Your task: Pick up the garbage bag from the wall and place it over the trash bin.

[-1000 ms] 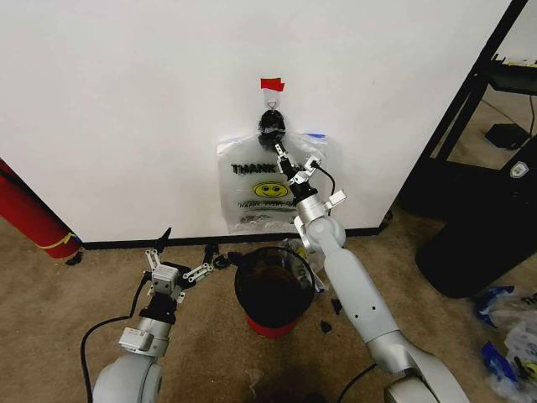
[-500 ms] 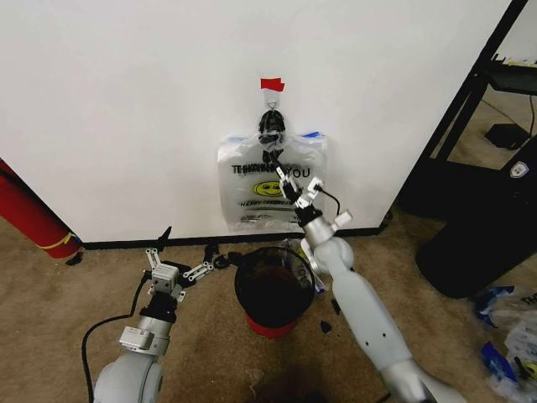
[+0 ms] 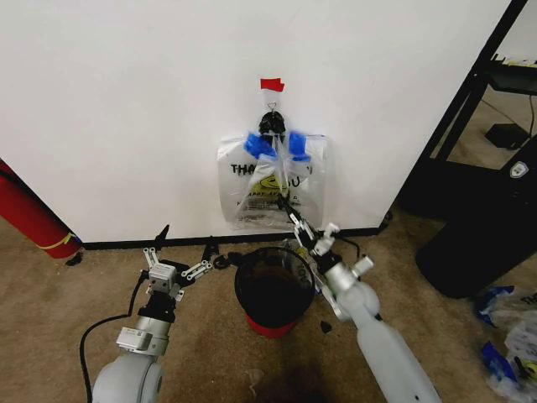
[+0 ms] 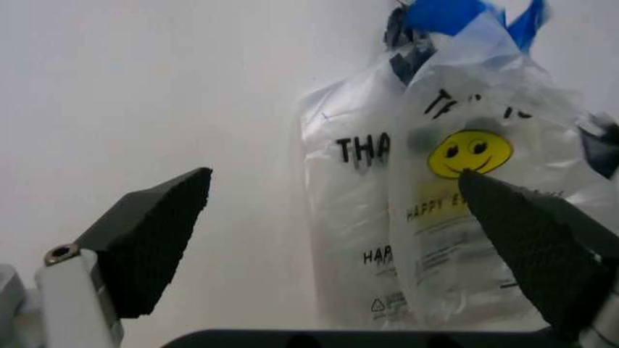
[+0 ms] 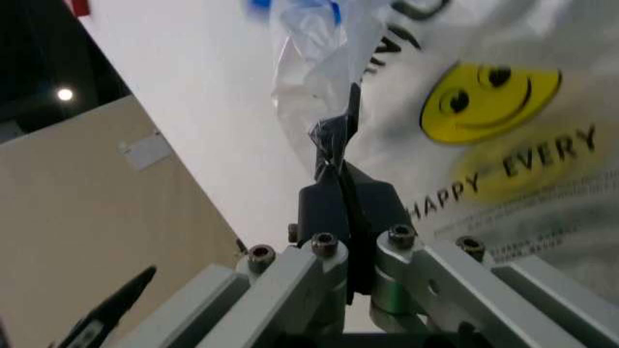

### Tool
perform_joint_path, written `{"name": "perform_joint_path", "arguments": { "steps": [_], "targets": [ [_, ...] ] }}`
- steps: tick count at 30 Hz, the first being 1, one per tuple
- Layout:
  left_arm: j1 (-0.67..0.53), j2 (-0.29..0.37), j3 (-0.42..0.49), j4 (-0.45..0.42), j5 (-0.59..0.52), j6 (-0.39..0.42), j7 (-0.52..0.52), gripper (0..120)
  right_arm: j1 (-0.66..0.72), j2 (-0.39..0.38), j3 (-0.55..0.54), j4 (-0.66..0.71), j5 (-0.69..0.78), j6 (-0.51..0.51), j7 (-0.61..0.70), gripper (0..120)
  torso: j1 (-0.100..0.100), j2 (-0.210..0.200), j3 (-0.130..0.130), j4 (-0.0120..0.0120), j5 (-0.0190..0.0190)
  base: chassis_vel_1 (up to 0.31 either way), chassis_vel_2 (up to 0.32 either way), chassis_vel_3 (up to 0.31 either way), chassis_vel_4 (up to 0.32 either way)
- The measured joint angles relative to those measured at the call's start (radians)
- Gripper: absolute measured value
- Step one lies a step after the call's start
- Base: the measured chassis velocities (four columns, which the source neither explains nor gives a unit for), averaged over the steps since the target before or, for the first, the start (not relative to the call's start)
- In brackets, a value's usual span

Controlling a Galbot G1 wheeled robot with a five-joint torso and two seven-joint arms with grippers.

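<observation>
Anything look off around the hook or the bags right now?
Yes. The right gripper, shut on the garbage bag, draws it out from the wall, stretched and bunched with its blue handles splayed. A second smiley bag hangs flat behind it. Black scraps litter the carpet by the trash bin.

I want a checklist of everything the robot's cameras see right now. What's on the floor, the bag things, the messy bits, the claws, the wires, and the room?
Surface: tan carpet, white wall with black baseboard.
Job's things: garbage bag with blue handles, pulled out from the hook under the red tape; a second smiley bag hangs flat behind it; trash bin stands below, unlined.
Clutter: black scraps on the carpet; bags on the right.
Grippers: right gripper shut on the garbage bag's film; left gripper open, raised, facing the wall.
Cables: black cable by the left arm.
Surroundings: red cylinder, black rack.
</observation>
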Motion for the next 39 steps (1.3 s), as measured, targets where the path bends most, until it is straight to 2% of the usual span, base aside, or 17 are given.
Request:
{"name": "perform_joint_path", "arguments": {
  "steps": [7,14,39],
  "targets": [
    [0.000,0.003,0.008,-0.009,-0.004,0.000,0.000,100,-0.113,-0.026,0.059,0.049,-0.027,0.003,-0.055,0,0.000,0.000,0.000,0.0000,0.0000,0.000,0.000,0.000,0.000],
    [0.005,0.010,0.008,-0.018,-0.010,0.000,0.000,100,-0.185,-0.030,0.099,0.038,-0.052,0.015,-0.121,0,0.000,0.000,0.000,0.0000,0.0000,0.000,0.000,0.000,0.000],
    [0.019,0.017,0.001,-0.022,-0.028,-0.020,-0.002,100,-0.257,0.017,0.146,-0.088,-0.102,0.072,-0.227,0,0.000,0.000,0.000,0.0001,0.0000,0.000,0.000,0.000,0.000]
  ]
}}
